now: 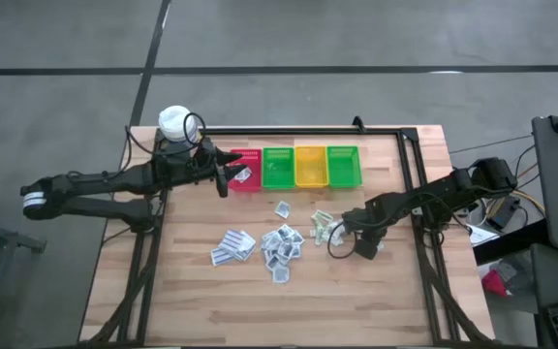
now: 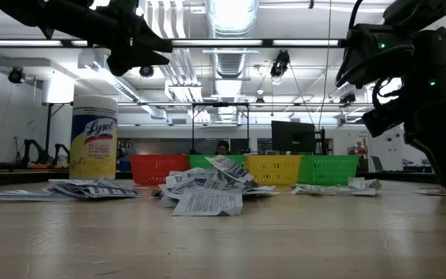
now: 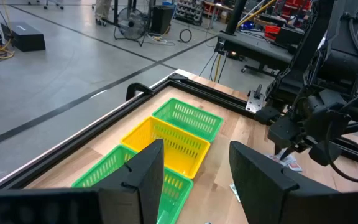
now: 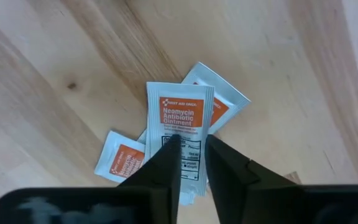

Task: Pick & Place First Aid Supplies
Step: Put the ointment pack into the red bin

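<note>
We judge the task early. Most first aid supplies point(image 1: 281, 242) lie loose mid-tabletop point(image 1: 201, 310), near the red bin point(image 1: 246, 171), green bin point(image 1: 278, 167), yellow bin point(image 1: 310, 165) and second green bin point(image 1: 343, 165). Right tool point(image 4: 191, 158) is down at the right-hand packets, fingers nearly together on an ointment sachet point(image 4: 179, 127); whether it's lifted we can't tell. Left tool point(image 3: 194, 168) hovers partly open, empty, by the bins.

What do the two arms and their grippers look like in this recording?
Both arms are dark, jointed and slim, with black cables looping along them. The left arm has a pale band near its elbow. The left gripper and right gripper each have two flat, black, wedge-shaped fingers.
</note>
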Robot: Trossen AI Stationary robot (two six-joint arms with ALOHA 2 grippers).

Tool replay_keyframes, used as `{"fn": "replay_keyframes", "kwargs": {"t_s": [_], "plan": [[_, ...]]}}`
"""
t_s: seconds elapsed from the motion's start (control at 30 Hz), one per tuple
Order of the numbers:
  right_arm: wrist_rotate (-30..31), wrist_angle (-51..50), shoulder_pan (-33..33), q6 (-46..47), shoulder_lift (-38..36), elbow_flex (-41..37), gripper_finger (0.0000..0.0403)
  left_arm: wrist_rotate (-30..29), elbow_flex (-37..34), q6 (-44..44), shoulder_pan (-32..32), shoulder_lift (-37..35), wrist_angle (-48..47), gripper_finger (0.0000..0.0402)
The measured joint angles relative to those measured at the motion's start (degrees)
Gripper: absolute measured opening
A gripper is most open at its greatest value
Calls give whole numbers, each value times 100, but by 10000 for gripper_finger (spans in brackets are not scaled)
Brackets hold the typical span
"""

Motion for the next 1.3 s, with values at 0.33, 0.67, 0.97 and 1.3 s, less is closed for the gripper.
{"fn": "replay_keyframes", "kwargs": {"t_s": [0.33, 0.67, 0.97, 1.3], "plan": [[-28, -47, 1, 8, -42, -7, 9, -2, 0, -4, 0, 2, 6, 176], [-95, -868, 0, 17, -595, 254, 8, 0, 0, -7, 0, 2, 38, 176], [-100, -635, -2, -32, -2084, 494, 8, 93, 2, -22, 0, 2, 46, 177], [-186, 3119, -61, -550, -3564, 21, 8, 153, 2, -13, 0, 2, 53, 177]]}}
